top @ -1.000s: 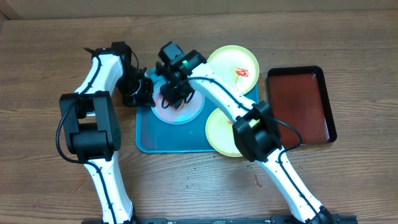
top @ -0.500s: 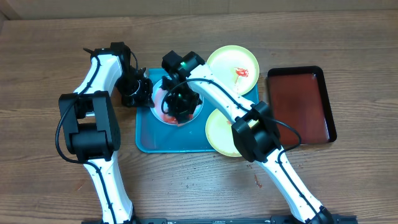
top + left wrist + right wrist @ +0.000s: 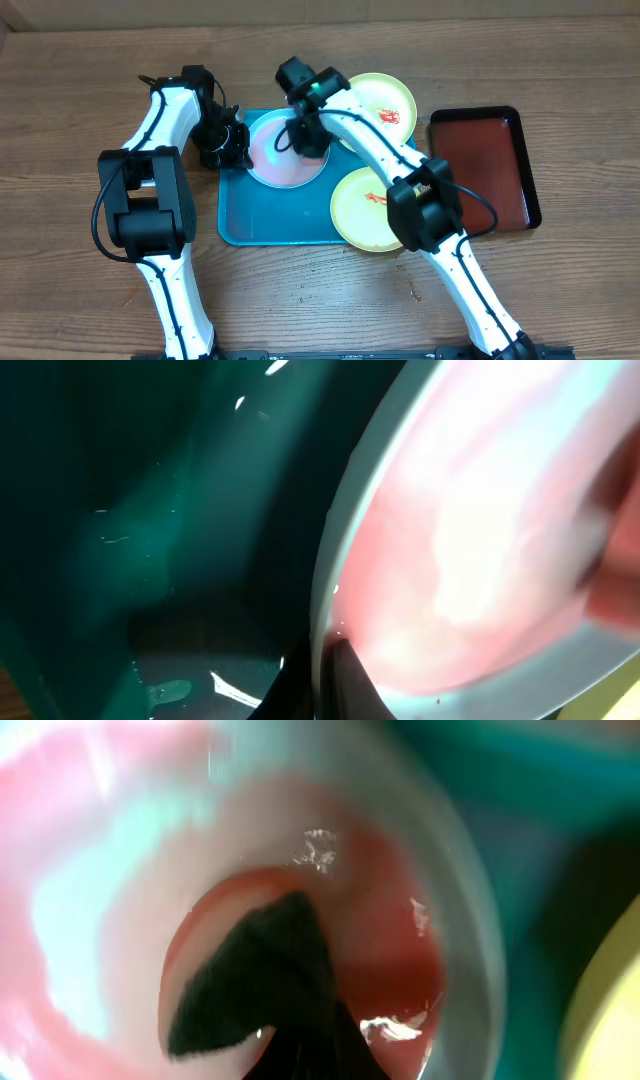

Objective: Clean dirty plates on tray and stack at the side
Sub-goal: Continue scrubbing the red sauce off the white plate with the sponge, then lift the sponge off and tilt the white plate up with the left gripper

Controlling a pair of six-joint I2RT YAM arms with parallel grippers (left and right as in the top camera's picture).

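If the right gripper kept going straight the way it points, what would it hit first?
The light-blue plate, on its red-smeared inside. The right gripper points down into it and looks very near or touching; the blurred close-up leaves that unclear.
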